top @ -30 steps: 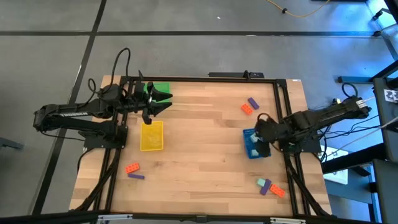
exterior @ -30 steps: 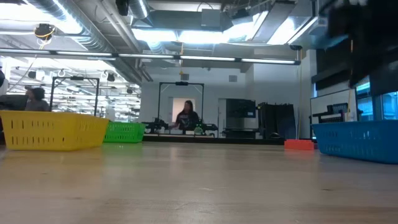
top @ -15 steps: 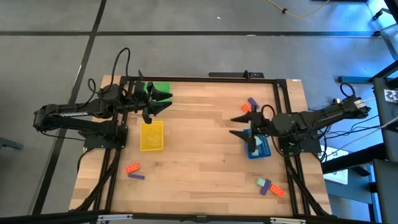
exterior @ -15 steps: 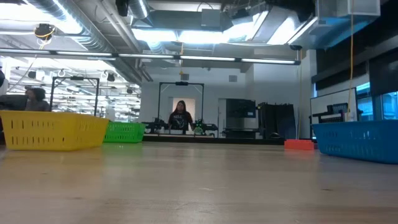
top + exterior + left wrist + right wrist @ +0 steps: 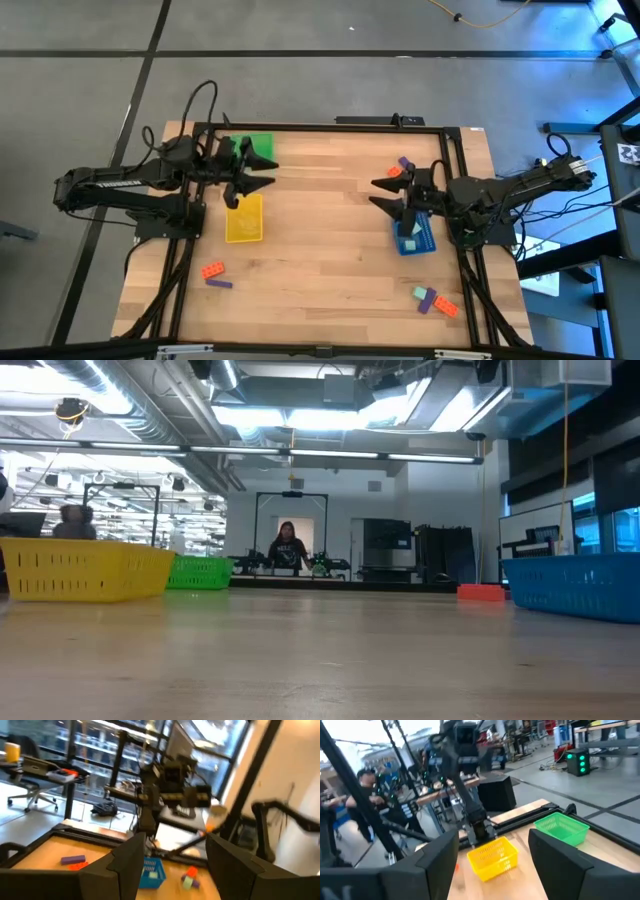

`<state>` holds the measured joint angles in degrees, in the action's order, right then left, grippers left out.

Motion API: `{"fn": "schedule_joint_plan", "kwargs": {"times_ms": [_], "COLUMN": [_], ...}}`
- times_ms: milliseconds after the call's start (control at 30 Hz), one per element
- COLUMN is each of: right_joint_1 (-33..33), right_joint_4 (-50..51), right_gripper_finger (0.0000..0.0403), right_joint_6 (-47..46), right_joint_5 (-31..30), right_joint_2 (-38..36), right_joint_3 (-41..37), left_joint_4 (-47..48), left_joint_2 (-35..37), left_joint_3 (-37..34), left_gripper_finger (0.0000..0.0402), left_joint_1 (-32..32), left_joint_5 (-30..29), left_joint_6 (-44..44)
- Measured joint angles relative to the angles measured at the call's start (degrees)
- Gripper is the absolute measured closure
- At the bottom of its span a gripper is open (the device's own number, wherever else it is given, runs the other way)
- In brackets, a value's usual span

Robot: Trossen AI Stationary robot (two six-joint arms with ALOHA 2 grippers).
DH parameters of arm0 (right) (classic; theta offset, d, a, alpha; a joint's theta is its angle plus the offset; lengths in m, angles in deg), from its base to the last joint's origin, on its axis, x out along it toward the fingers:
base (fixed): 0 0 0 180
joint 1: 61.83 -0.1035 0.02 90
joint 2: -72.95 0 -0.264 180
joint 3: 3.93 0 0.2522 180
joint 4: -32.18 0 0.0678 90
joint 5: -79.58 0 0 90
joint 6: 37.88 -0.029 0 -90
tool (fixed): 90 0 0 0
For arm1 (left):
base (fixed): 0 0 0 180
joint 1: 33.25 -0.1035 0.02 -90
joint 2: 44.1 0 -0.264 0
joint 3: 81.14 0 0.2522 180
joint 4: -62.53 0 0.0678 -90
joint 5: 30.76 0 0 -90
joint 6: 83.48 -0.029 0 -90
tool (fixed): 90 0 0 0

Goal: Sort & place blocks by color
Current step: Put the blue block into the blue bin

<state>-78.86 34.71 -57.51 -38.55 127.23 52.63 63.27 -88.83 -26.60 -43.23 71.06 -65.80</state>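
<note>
Both jaws apart, blocks scattered.

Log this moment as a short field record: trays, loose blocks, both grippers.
trays: green tray and yellow tray on the left side, blue tray on the right
loose blocks: pair near left front, cluster near right front, pair at right rear
left gripper: open, empty, above table by green tray
right gripper: open, empty, beside blue tray

We see the blocks scattered flat on the table: an orange brick touching a purple brick at 7 o'clock; purple, teal and orange bricks clustered at 5 o'clock; an orange-purple pair at 2 o'clock.
</note>
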Motion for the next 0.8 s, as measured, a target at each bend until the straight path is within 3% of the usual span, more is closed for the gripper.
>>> {"fn": "schedule_joint_plan", "kwargs": {"times_ms": [300, 433, 600, 800], "right_joint_1": [0.02, 0.04, -0.14, -4.77], "right_joint_4": [-1.04, 3.89, 27.94, 57.12], "right_gripper_finger": [0.0160, 0.0160, 0.0159, 0.0159], "right_joint_6": [1.78, -0.85, -10.28, -31.16], "right_joint_5": [-0.75, 0.37, 8.48, 29.63], "right_joint_2": [0.00, 0.45, 3.00, 8.20], "right_joint_3": [0.00, 2.22, 11.43, 18.67], "left_joint_4": [3.95, 3.94, 4.04, 4.05], "left_joint_2": [0.00, 0.00, 0.00, 0.00], "left_joint_3": [0.01, 0.01, 0.01, 0.01], "left_gripper_finger": [0.0202, 0.0202, 0.0202, 0.0202], "left_joint_1": [0.00, 0.02, 0.02, 0.02], "left_joint_5": [0.59, -1.14, -5.59, -8.74], "left_joint_6": [-4.66, -4.56, -6.38, -6.32]}}
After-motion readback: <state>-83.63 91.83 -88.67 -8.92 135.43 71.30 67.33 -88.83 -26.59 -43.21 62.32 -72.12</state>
